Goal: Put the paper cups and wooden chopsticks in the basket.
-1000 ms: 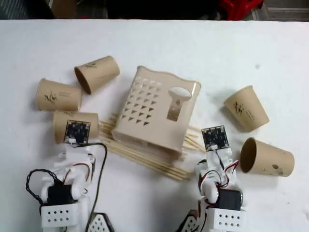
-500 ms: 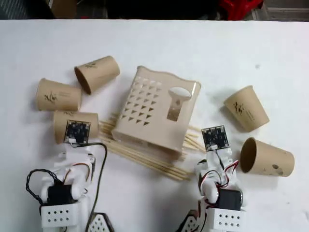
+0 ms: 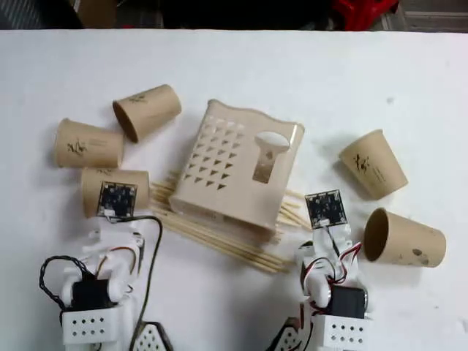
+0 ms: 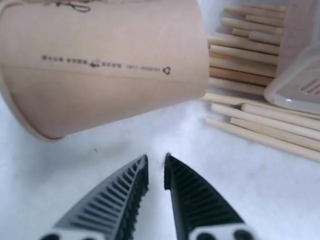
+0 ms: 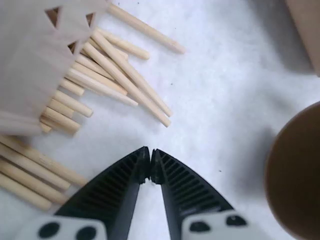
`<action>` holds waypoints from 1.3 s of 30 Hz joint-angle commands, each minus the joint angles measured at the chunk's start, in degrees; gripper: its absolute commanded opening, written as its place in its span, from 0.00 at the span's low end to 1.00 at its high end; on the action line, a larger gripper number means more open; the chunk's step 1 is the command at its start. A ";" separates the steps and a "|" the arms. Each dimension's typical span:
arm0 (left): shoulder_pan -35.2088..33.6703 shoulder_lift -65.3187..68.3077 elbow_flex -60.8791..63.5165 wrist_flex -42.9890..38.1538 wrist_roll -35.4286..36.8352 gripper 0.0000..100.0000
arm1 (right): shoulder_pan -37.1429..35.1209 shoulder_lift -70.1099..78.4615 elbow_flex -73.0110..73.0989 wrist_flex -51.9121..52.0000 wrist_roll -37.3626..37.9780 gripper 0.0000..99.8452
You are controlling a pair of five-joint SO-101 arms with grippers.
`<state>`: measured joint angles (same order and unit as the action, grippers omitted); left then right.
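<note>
A beige basket point(image 3: 238, 164) with triangular holes lies mid-table on top of a spread of wooden chopsticks point(image 3: 227, 245). Three paper cups lie on their sides to its left point(image 3: 146, 111) point(image 3: 89, 144) point(image 3: 91, 186), and two to its right point(image 3: 373, 163) point(image 3: 404, 238). My left gripper point(image 4: 155, 158) hovers just short of the nearest left cup point(image 4: 105, 65), shut to a narrow slit with nothing in it. My right gripper point(image 5: 150, 152) is shut and empty over bare table, near the chopstick ends point(image 5: 115, 75) and beside a cup's open mouth point(image 5: 295, 175).
The white table point(image 3: 292, 73) stretches free behind the basket and between the two arm bases point(image 3: 219, 307). The basket's corner point(image 5: 45, 55) covers part of the chopsticks. Dark clutter and a red object point(image 3: 362, 11) lie beyond the far edge.
</note>
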<state>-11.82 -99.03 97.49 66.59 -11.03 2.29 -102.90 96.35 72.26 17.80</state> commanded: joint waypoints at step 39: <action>0.66 -0.04 -0.18 0.00 0.26 0.08 | -12.35 -0.31 0.53 -3.74 23.65 0.02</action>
<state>-11.74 -99.03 97.49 66.59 -10.86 -10.20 -102.90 96.35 70.07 27.21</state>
